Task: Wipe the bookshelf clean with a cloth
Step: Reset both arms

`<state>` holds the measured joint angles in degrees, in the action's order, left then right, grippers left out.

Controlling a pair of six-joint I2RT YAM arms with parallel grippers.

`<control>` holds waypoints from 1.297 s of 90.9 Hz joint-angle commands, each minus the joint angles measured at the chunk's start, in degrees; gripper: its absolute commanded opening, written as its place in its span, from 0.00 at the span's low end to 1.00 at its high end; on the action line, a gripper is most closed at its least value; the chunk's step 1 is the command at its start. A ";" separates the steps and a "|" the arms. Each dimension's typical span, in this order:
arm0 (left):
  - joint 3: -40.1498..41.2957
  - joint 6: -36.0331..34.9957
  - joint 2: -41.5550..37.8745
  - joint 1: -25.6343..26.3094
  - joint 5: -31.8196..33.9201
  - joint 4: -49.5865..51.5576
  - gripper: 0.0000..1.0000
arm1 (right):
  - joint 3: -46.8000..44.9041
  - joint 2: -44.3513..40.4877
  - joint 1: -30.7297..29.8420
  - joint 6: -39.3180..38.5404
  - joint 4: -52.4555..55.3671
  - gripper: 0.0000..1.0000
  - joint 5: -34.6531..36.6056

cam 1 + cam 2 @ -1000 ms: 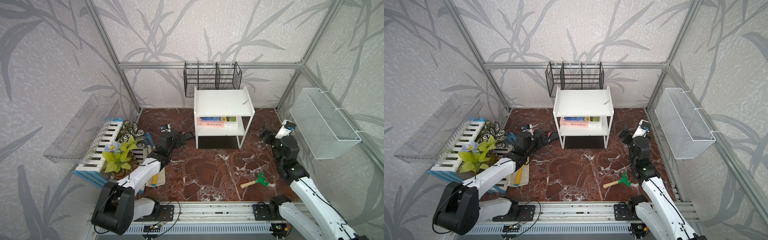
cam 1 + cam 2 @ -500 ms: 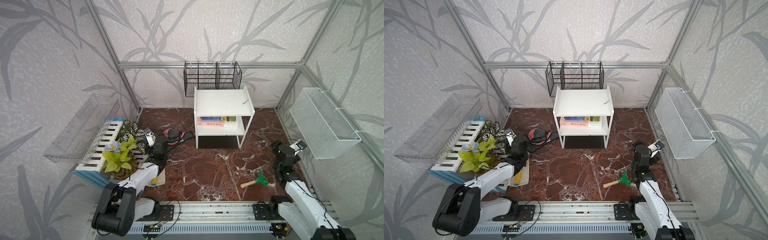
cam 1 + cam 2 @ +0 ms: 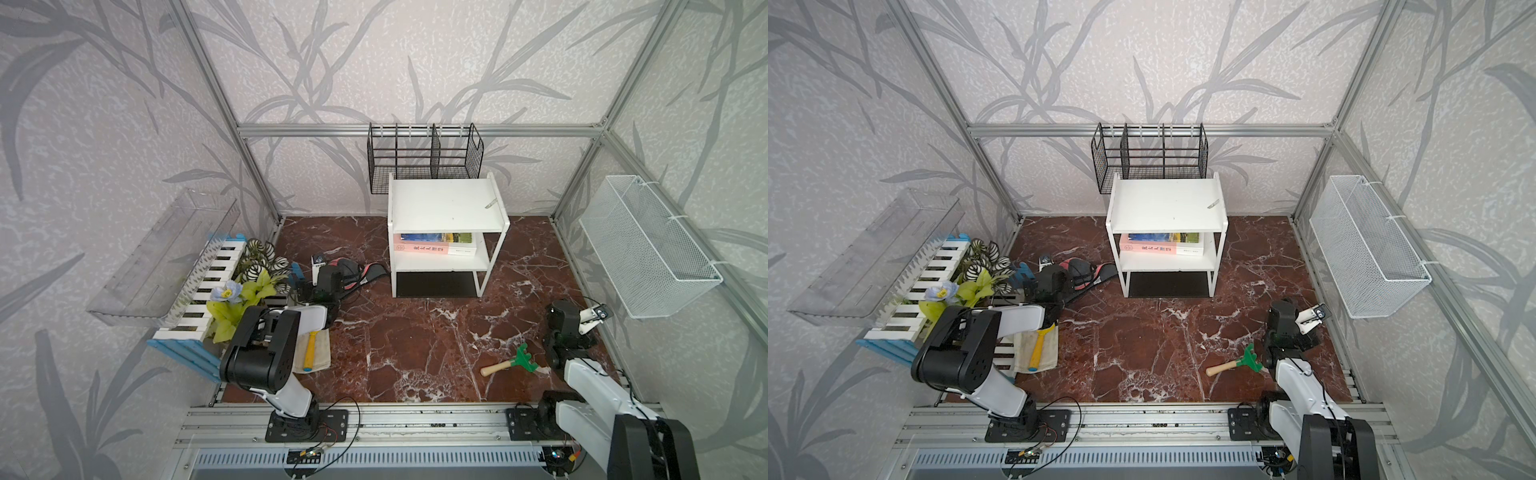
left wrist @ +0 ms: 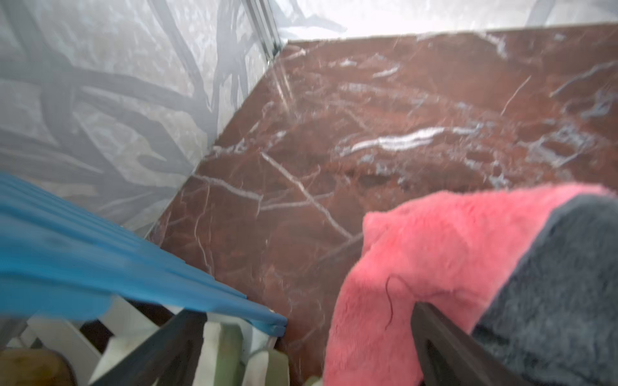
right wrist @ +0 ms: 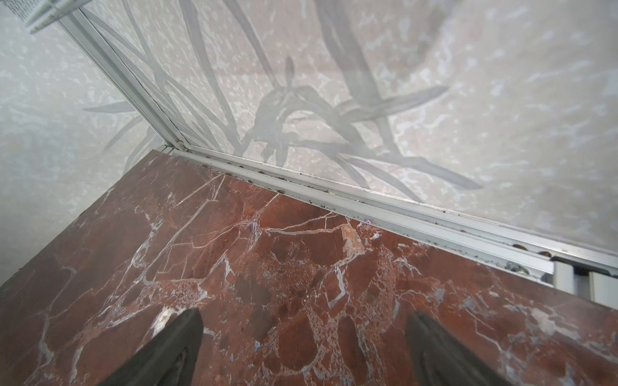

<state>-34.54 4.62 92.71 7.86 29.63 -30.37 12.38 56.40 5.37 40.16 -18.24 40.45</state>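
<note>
The white bookshelf point(image 3: 446, 208) point(image 3: 1167, 208) stands at the back middle of the marble floor, with books on its middle board. The pink cloth point(image 3: 368, 271) point(image 3: 1096, 270) with black trim lies crumpled on the floor to the shelf's left. My left gripper point(image 3: 334, 270) point(image 3: 1059, 274) hangs open low over the cloth's left end. In the left wrist view the cloth point(image 4: 434, 254) lies under one finger, and its pink edge reaches into the gap of the left gripper point(image 4: 306, 310). My right gripper point(image 3: 559, 318) point(image 3: 1281, 316) point(image 5: 306, 317) is open over bare floor by the right wall.
A black wire rack point(image 3: 424, 158) hangs behind the shelf and a white mesh basket point(image 3: 648, 249) on the right wall. A green rake point(image 3: 515, 361) lies by the right arm. A beige cloth with a yellow roller point(image 3: 311, 349) and a blue-and-white planter fence point(image 3: 208, 286) are at the left.
The right arm has drawn back toward the front rail and folded. The right gripper left the shelf's right side for the floor by the right wall. The left gripper moved left and is still by the cloth.
</note>
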 commanded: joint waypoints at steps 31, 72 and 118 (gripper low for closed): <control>20.23 -4.81 -6.17 -3.84 -15.44 -39.98 1.00 | 7.53 11.68 0.43 -10.42 -3.31 0.99 -9.02; 21.37 -6.12 -5.50 -7.61 -29.85 -41.11 1.00 | 5.95 24.73 -3.19 -32.19 -31.11 0.99 -29.86; 20.59 -4.97 -5.73 -7.33 -25.71 -39.35 1.00 | 10.11 31.30 -6.07 -34.32 -30.04 0.99 -26.55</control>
<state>-13.15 -0.45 87.77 0.58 2.42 -69.41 21.89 88.09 -1.26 4.51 -50.68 13.50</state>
